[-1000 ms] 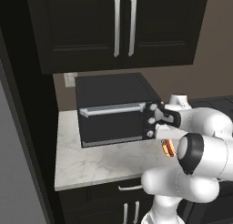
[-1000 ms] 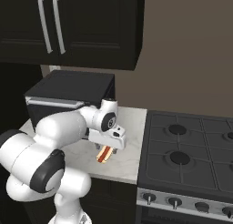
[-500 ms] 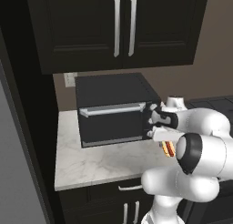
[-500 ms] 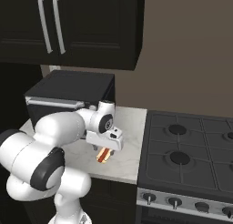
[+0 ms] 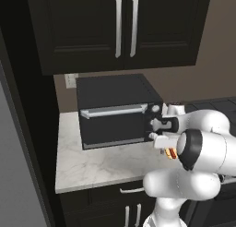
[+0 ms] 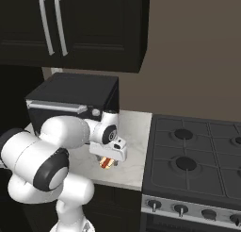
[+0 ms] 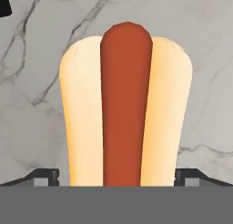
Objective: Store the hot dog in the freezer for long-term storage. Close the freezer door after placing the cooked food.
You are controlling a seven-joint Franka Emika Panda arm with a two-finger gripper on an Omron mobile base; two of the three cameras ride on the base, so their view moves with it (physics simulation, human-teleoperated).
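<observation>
The hand [image 7: 116,180] has its two tips [image 7: 43,177] on each side of the hot dog [image 7: 125,109], not yet holding it. The hot dog pokes out just under the hand, on the marble worktop [image 5: 97,168]. A black toaster oven [image 5: 117,110] stands close behind the hand.

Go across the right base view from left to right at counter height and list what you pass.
Black boxy toaster oven → small tan-bun hot dog under the gripper → bare strip of white marble counter → black gas stove with round burners.
</observation>
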